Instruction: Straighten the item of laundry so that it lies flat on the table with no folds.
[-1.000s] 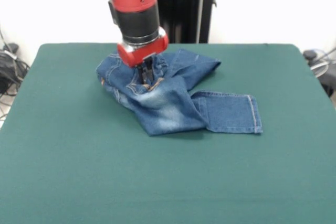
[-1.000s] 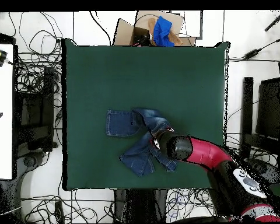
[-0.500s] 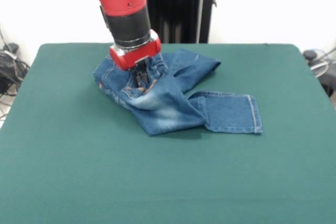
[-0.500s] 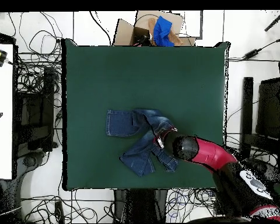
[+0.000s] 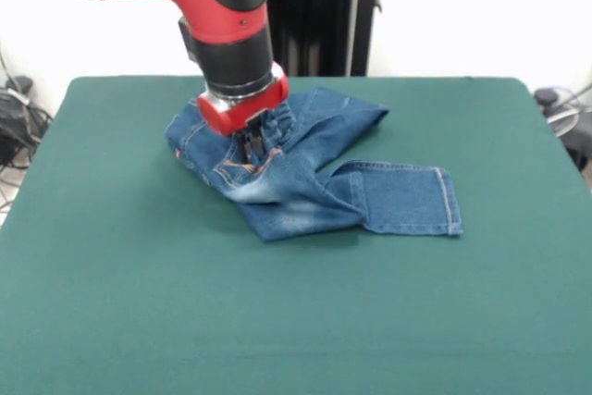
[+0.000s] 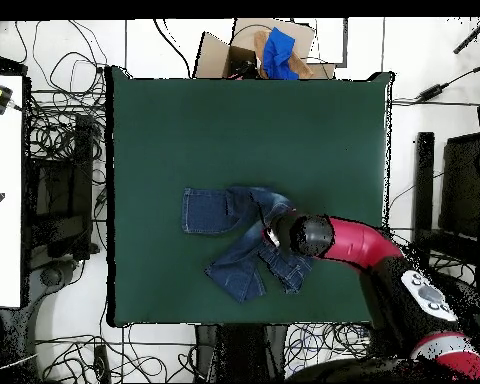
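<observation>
Currently in the grasp-and-pull step: jeans [image 5: 305,173] lie crumpled near the desk's [image 5: 139,312] middle toward its robot side, one leg folded across the other, waist bunched. Tool [image 5: 252,143] is down in the waistband area, fingers narrowed on a pinch of denim by the orange stitching; it looks gripped, though the fingertips are partly buried. Judgement: next move calls for drawing the waist away from the legs to open the fold.

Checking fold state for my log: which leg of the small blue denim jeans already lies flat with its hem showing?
The leg reaching out sideways across the green felt table, away from the gripper; its hemmed cuff lies open and flat. The other leg is bunched behind the waistband.
</observation>
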`<state>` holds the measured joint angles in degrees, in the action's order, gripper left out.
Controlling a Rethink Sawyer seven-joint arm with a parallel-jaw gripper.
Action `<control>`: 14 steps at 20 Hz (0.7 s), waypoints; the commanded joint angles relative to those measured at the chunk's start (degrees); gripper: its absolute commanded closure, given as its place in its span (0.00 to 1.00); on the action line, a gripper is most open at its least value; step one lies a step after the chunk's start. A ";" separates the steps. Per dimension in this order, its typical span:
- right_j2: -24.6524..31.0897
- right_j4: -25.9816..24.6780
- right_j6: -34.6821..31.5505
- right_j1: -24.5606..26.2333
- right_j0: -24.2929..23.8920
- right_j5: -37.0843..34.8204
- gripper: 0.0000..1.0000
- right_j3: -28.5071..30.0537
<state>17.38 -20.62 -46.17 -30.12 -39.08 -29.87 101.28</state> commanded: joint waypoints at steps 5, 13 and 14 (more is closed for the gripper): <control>9.39 -7.02 11.66 6.91 2.06 -13.23 1.00 -23.21; 12.39 -11.58 17.54 10.49 2.60 -21.97 1.00 -32.16; 12.57 -11.89 18.30 10.91 2.78 -23.13 1.00 -33.25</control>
<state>22.28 -27.49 -45.19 -23.86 -37.91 -49.01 82.35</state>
